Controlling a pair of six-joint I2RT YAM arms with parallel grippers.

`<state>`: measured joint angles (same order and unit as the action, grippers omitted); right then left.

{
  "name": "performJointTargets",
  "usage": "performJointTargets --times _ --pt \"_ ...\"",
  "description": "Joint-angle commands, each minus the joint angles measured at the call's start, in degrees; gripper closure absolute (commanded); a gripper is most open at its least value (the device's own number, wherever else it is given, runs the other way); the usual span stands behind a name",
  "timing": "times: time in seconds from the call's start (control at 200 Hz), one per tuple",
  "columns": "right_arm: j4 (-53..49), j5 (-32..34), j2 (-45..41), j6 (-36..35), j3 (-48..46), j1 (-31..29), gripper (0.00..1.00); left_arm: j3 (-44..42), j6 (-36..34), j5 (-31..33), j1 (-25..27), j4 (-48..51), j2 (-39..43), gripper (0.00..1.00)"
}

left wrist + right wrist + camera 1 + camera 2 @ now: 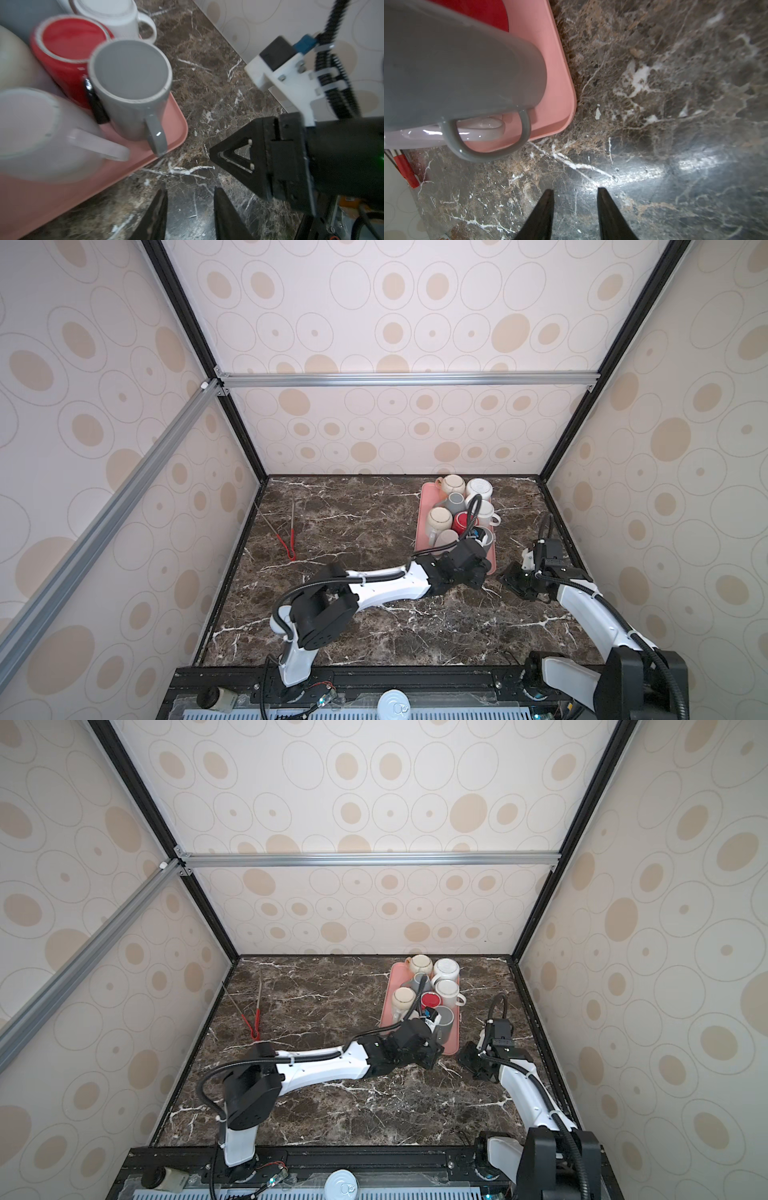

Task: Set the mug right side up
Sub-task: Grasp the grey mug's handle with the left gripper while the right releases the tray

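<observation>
Grey mug on the tray's corner, both grippers parted and empty.
In the left wrist view the grey mug (128, 87) sits centre-left on the lower-right corner of the smooth, round-cornered pink tray (174, 124). It is apart from the left gripper (190, 188) at bottom centre, whose black tapered fingers stand spread over the veined brown marble table (207, 72), holding nothing. The right gripper (575, 189) is likewise spread and empty. The mug is glossy and cylindrical (its loop handle faces the tray's rim); base or mouth up is unclear. A top view shows eight mugs: two grey, two white mugs (478, 488), two beige mugs (453, 485), one red mug (463, 523), one pale pink mug (446, 538).
</observation>
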<state>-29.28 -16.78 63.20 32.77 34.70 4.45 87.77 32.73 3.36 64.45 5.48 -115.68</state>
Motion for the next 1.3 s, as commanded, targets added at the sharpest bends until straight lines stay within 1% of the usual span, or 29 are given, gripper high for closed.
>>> performJointTargets --times 0.0,0.12,0.3,0.425,0.55,0.64,0.85,1.025,1.155,1.24,1.295 --pt "-0.63 0.47 -2.48 2.21 -1.46 -0.3 0.62 7.94 -1.1 6.69 0.85 8.77 -5.52 0.56" --pt "-1.05 -0.12 -4.36 2.72 -2.7 -0.32 0.62 13.33 0.99 11.66 0.98 12.1 -9.68 0.49" --pt "-1.41 -0.92 -5.9 2.83 -3.76 -0.32 0.62 20.14 1.98 18.56 0.88 16.28 -14.07 0.48" --pt "-2.0 -2.62 -5.79 2.41 -3.32 -0.32 0.62 24.83 2.51 19.05 0.17 17.7 -17.26 0.48" --pt "-2.28 -3.46 -5.94 2.38 -3.31 -0.28 0.62 29.89 2.43 19.57 -0.35 20.07 -20.66 0.5" --pt "-2.75 -3.78 -6.31 2.13 -3.41 -0.28 0.62 31.93 1.77 19.91 -0.46 21.46 -21.94 0.55" --pt "-3.51 -3.68 -7.65 1.56 -3.67 -0.31 0.62 30.56 1.78 19.8 -0.46 21.0 -21.62 0.68" --pt "-3.75 -3.79 -8.09 1.65 -3.46 -0.31 0.62 27.3 1.6 19.5 -0.46 18.36 -19.41 0.81" --pt "-3.88 -3.89 -8.94 1.77 -3.46 -0.35 0.62 24.34 1.12 18.18 -0.54 15.23 -17.03 0.88" --pt "-4.19 -4.71 -9.49 1.51 -3.21 -0.29 0.61 22.22 1.68 17.24 -0.61 13.31 -15.19 0.96" --pt "-4.62 -5.24 -9.74 1.11 -3.01 -0.27 0.6 21.26 1.97 16.67 -0.63 12.27 -14.35 1.0"
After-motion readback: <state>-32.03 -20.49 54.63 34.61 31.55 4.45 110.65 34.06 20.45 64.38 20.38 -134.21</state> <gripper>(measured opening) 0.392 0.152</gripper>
